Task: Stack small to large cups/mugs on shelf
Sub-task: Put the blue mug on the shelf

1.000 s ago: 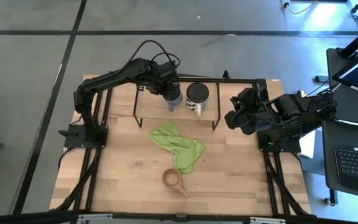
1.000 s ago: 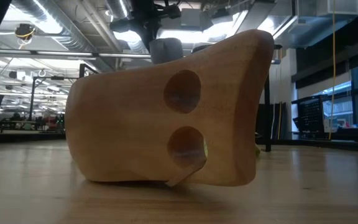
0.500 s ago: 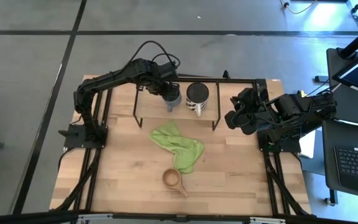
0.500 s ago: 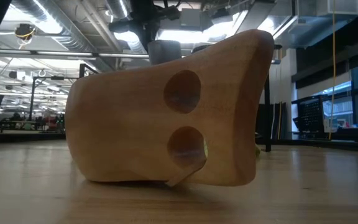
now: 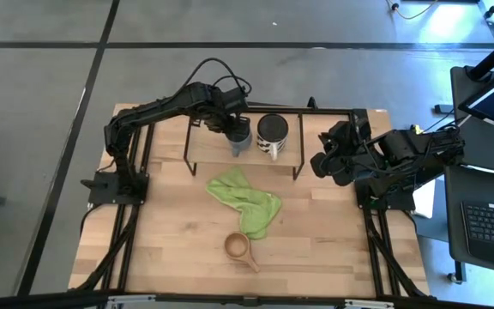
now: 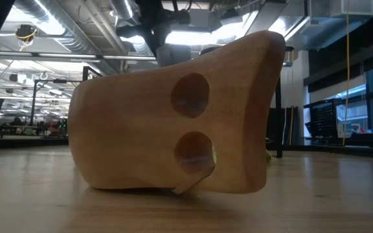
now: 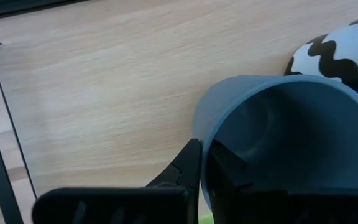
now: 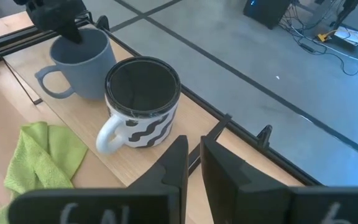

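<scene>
The grey-blue mug [image 5: 239,138] is upright over the wooden shelf [image 5: 204,142], left of a large mug [image 5: 272,134] with a black-and-white wavy pattern and a dark inside, which stands on the shelf on its base. My left gripper [image 5: 232,127] is shut on the grey-blue mug [image 7: 278,137]. The small tan wooden cup [image 5: 238,247] stands on the tabletop near the front and fills the low view [image 6: 173,116]. My right gripper [image 5: 322,163] is shut and empty beside the shelf's right end. My left gripper pinches the grey-blue mug's rim [image 7: 205,134], one finger [image 7: 229,177] inside the mug and one [image 7: 188,165] outside. The fingers come from above, on the mug's far-left side [image 8: 73,31]. The mug is upright; whether its base touches the shelf, I cannot tell.
A crumpled green cloth [image 5: 245,202] lies on the tabletop between the shelf and the wooden cup. The shelf's thin black legs [image 5: 297,172] stand at its ends. Black frame rails [image 5: 135,215] run along the table's left and right sides.
My left gripper has gone down a little with the grey-blue mug, which stays upright beside the large mug.
</scene>
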Controlling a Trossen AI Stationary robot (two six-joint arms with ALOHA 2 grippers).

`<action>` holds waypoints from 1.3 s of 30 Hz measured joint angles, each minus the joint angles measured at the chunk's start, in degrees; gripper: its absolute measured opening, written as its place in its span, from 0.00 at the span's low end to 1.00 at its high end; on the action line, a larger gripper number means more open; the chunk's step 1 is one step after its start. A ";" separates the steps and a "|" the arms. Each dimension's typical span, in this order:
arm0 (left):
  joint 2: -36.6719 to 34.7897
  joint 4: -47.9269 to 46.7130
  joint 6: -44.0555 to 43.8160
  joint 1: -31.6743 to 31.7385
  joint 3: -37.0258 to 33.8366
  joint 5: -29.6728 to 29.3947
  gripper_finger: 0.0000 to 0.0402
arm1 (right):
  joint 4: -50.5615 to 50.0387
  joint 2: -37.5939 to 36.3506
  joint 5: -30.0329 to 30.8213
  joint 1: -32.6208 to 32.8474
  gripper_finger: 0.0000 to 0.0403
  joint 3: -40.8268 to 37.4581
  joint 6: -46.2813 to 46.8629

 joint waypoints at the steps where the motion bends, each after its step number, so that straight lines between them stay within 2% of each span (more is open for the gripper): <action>1: -0.09 -0.20 0.15 0.00 0.02 0.02 0.03 | -0.02 0.00 0.00 0.00 0.12 0.00 0.00; 12: -0.03 -0.46 0.24 -0.31 0.01 0.00 0.03 | -0.49 0.00 0.00 0.00 0.11 0.00 0.00; 23: -0.03 1.01 0.63 -0.92 0.02 0.20 0.12 | -1.06 0.00 0.04 0.00 0.11 0.02 0.00; 32: -0.03 2.75 0.61 -1.14 0.02 1.24 0.12 | -1.30 0.00 0.07 0.00 0.11 0.02 0.00; 39: -0.76 2.23 0.61 -1.33 0.02 -0.38 0.15 | -1.54 -0.02 -0.22 0.00 0.11 0.02 0.00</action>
